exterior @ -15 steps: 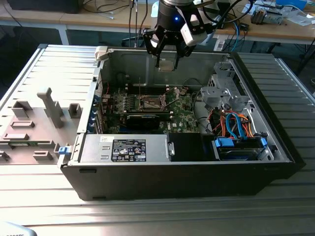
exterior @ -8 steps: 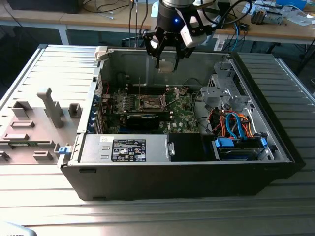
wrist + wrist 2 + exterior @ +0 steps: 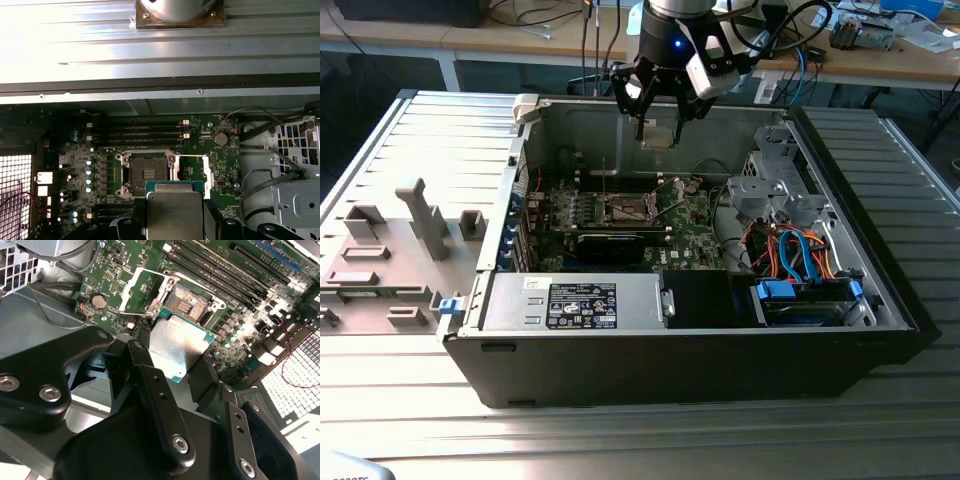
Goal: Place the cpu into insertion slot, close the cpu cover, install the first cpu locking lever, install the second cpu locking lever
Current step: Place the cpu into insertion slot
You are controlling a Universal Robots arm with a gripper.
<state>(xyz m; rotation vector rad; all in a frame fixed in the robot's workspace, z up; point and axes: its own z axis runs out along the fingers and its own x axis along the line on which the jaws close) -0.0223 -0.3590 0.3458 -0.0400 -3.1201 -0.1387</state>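
Open desktop computer case [image 3: 670,372] lying on a ribbed metal table [image 3: 620,435], with the arm reaching in from above. The jaws are closed on the cpu [image 3: 658,138], one black finger [image 3: 142,357] pressed against each of two opposite edges. The chip's green rim and silvery-grey top [image 3: 177,350] lie exposed between the jaws. In the exterior view the cpu hangs well above the motherboard [image 3: 685,225], at about the height of the case's upper rim and close to its far wall.

The insertion slot [image 3: 625,207] lies open, its dark contact field uncovered [image 3: 189,304]. In both wrist views the cpu [image 3: 174,210] appears beside the slot [image 3: 147,172] and overlaps one of its edges rather than sitting centred over it. The cpu cover [image 3: 127,292] is swung back, a silvery frame lying just beside the slot [image 3: 209,172].

Also on the board are a row of narrow memory slots [image 3: 135,132] and a coin cell battery [image 3: 220,138]. Blue and orange cables [image 3: 800,255] run through the case at the exterior view's right. A grey fixture block [image 3: 390,250] sits on the table at the exterior view's left.
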